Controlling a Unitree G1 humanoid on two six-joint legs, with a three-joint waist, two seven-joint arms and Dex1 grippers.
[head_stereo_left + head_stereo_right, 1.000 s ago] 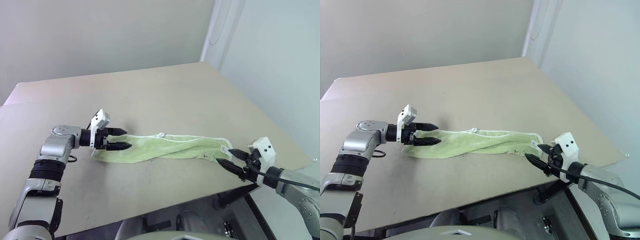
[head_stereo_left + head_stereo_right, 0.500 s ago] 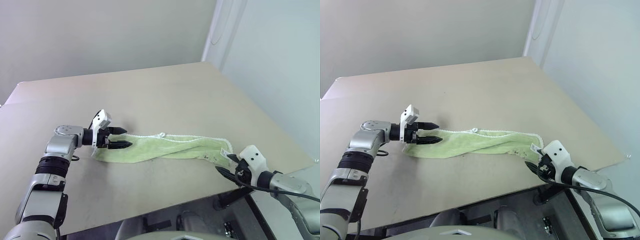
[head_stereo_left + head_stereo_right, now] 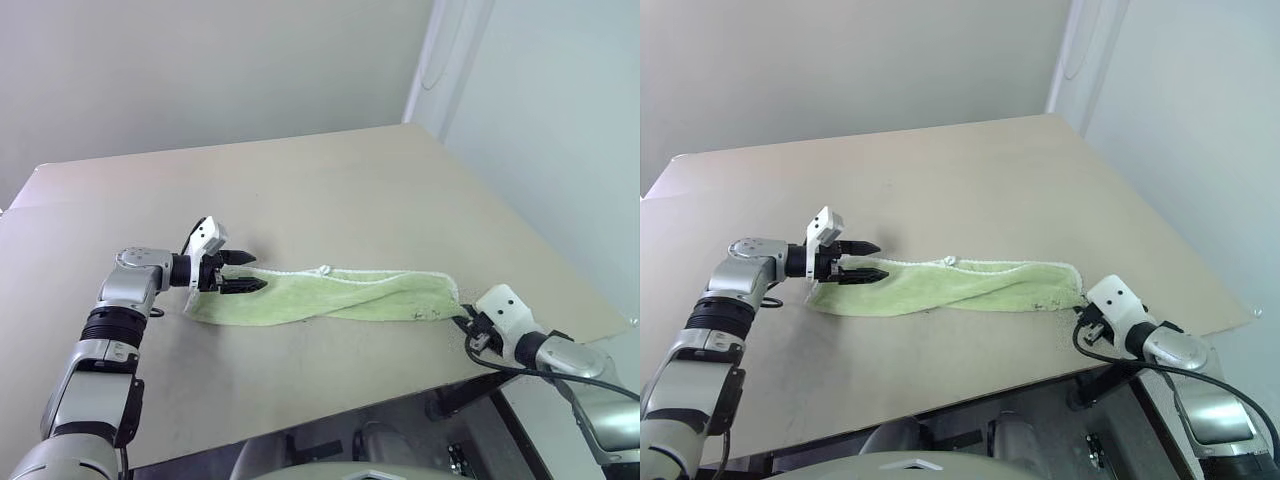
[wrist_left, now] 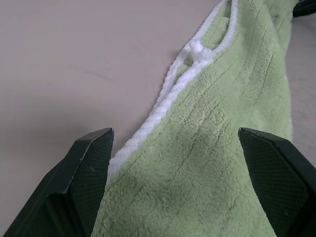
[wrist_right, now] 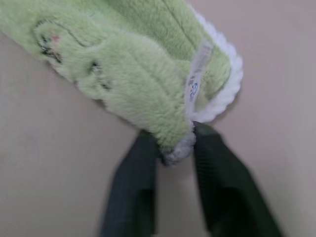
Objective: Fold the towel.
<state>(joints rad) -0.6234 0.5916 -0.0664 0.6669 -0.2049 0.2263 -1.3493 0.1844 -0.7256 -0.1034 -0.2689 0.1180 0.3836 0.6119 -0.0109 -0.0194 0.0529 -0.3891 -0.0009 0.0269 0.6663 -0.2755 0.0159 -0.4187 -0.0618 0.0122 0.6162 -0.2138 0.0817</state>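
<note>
The light green towel point(image 3: 330, 298) lies bunched into a long strip across the tan table, whitish stitched edge along its far side. My left gripper point(image 3: 252, 273) hovers open at the strip's left end, one finger over the cloth and one beside its white edge point(image 4: 168, 96). In the left wrist view the towel point(image 4: 212, 148) fills the gap between the fingers point(image 4: 84, 173). My right gripper point(image 5: 173, 140) is shut on the towel's right corner point(image 5: 133, 74), just below the white label point(image 5: 197, 74). In the head views that gripper point(image 3: 1082, 320) sits low at the strip's right end.
The table point(image 3: 300, 190) stretches far behind the towel. Its front edge point(image 3: 330, 415) runs close below the strip, and its right edge point(image 3: 560, 290) lies just beyond my right gripper. A pale wall point(image 3: 540, 120) rises on the right.
My right gripper has dropped and rolled onto the towel's right end, and its open fingers have shut on the corner. The left gripper has stayed open at the left end.
</note>
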